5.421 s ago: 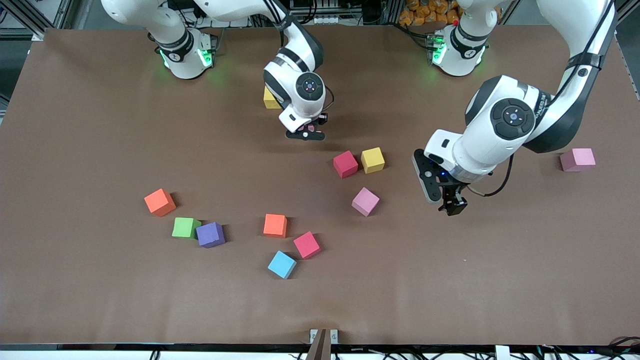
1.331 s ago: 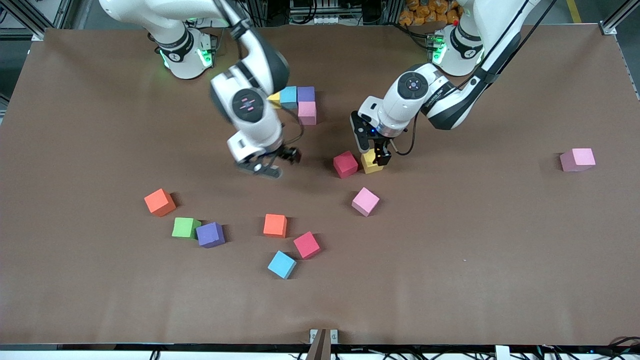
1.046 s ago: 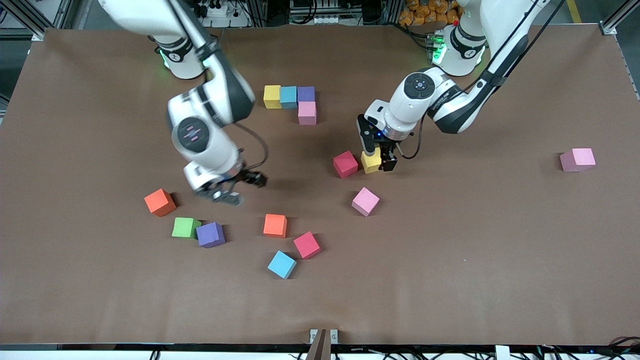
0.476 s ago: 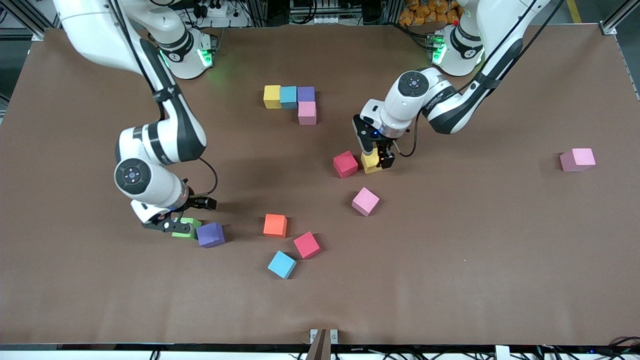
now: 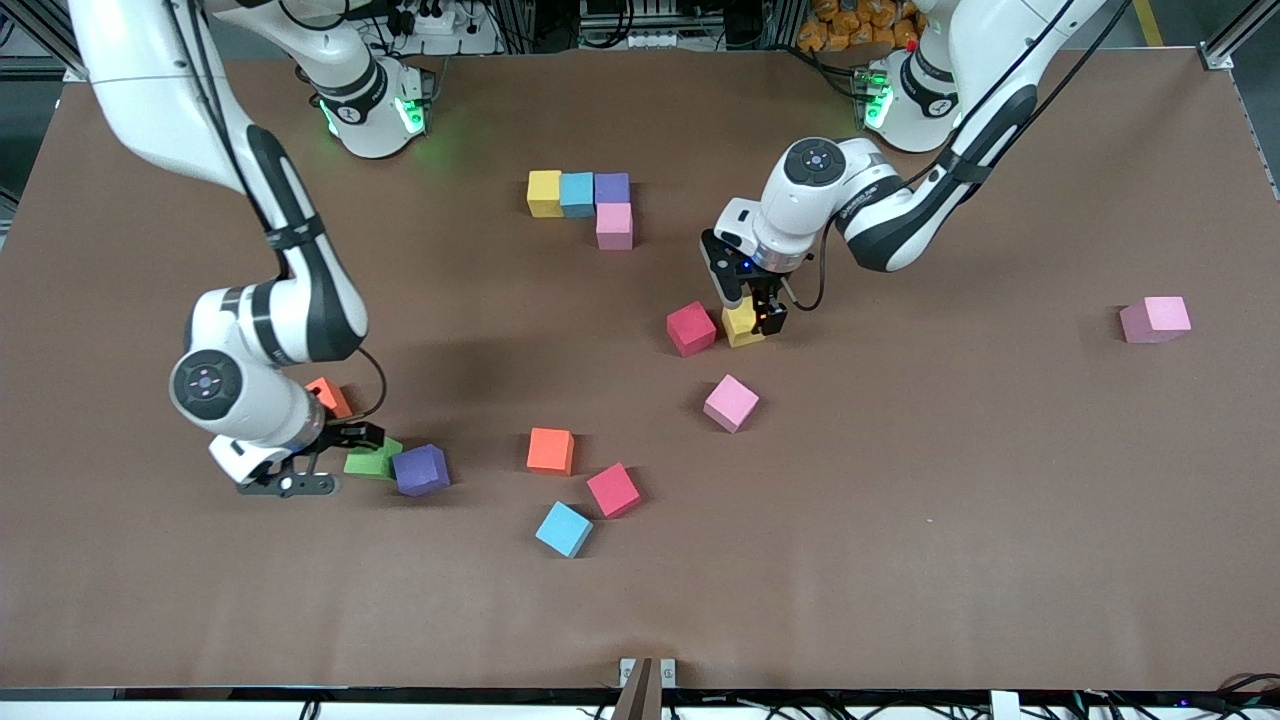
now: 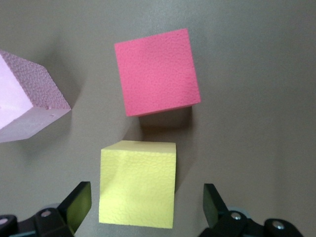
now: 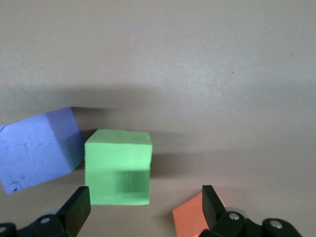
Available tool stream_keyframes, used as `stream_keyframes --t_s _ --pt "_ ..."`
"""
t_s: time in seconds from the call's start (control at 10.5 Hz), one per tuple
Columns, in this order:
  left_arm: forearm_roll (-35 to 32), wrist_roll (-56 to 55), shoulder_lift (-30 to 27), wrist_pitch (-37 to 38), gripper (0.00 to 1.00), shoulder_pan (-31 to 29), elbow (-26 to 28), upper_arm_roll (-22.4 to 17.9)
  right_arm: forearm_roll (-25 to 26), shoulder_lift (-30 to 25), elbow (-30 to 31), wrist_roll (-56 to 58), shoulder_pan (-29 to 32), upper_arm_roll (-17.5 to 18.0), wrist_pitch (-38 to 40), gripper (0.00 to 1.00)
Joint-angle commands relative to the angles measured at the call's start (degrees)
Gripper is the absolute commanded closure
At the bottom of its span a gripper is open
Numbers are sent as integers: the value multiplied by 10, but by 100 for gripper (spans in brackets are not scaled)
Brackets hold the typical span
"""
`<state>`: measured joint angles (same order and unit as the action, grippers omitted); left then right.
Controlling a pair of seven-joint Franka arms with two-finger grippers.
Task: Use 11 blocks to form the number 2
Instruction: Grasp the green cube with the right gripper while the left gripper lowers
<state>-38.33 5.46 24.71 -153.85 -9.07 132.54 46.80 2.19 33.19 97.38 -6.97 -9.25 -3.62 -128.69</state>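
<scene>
Nearest the front camera lies a light blue block [image 5: 564, 529], with a red block [image 5: 613, 490] and an orange block [image 5: 550, 451] just above it. Toward the right arm's end, a purple block [image 5: 420, 469] touches a green block [image 5: 372, 459], and another orange block [image 5: 327, 397] sits a little farther back, partly hidden by the arm. The right gripper [image 5: 318, 462] hangs well above the table, to one side of the green block [image 7: 117, 166]; its jaws stand wide, with no contact.

Farther back, a pink block [image 5: 730, 403] lies alone near the middle. Past it, the left gripper [image 5: 752, 306] is down at a yellow block [image 5: 741, 326] that sits beside a second red block [image 5: 691, 329]. Its fingers straddle the yellow block [image 6: 138, 183] with space on each side, jaws wide.

Toward the left arm's end rests another pink block [image 5: 1155, 319], well apart from the rest.

Farthest back stands the started number 2 [image 5: 588, 201]: yellow, light blue and purple cubes in a row, with a pink cube set against the purple one on its nearer side.
</scene>
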Motion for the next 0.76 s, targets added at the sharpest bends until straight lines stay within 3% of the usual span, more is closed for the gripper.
stream_keyframes --t_s 0.0,0.67 --pt "-45 -36 8 -9 0 -2 -1 0 0 20 -20 3 5 9 -13 0" --pt "-81 -57 25 -9 0 -1 -11 -7 -9 39 -17 0 -2 11 -29 0"
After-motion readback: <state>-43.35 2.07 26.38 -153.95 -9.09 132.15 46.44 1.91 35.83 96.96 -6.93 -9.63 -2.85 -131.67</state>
